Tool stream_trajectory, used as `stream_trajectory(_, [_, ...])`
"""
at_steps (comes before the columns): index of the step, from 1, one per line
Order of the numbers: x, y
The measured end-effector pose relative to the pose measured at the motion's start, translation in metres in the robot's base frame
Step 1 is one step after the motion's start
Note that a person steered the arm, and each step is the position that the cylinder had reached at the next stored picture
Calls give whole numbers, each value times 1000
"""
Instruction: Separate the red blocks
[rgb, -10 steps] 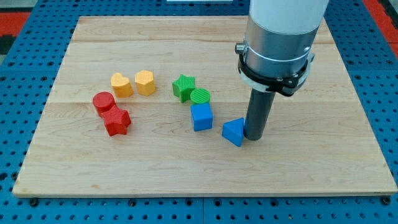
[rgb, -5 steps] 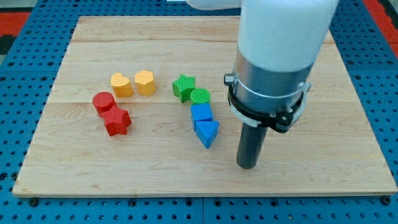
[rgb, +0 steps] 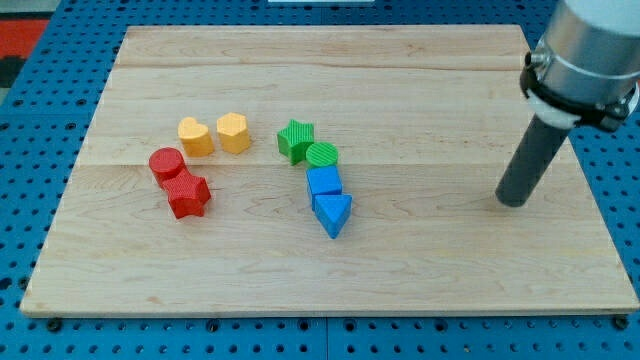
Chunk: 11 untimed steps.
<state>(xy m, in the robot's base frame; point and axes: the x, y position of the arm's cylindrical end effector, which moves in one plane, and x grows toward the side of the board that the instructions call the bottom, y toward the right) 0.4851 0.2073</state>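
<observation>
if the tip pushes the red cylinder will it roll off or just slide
The red cylinder stands on its flat end, so it likely slides rather than rolls. It touches the red star, so a push from the view's top would probably drag both along. My tip is far off at the view's right.

Bright, even light; soft shadows.

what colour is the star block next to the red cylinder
Red, same as the cylinder it touches; the star shows clearly in the camera view.

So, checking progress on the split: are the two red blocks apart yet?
No, the red cylinder and red star touch; my tip is far right.
</observation>
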Motion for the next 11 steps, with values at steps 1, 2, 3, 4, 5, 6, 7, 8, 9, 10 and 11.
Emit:
stream_trajectory(1, [-26,7])
stream_trajectory(2, [-47,9])
stream_trajectory(3, [-65,10])
stream_trajectory(4, [-51,10])
stream_trajectory(5, [23,-5])
stream_trajectory(6, [110,-97])
stream_trajectory(7, [134,-175])
stream_trajectory(8, [131,-285])
stream_trajectory(9, [102,-402])
stream_trajectory(10, [60,-452])
stream_trajectory(11, [36,-415])
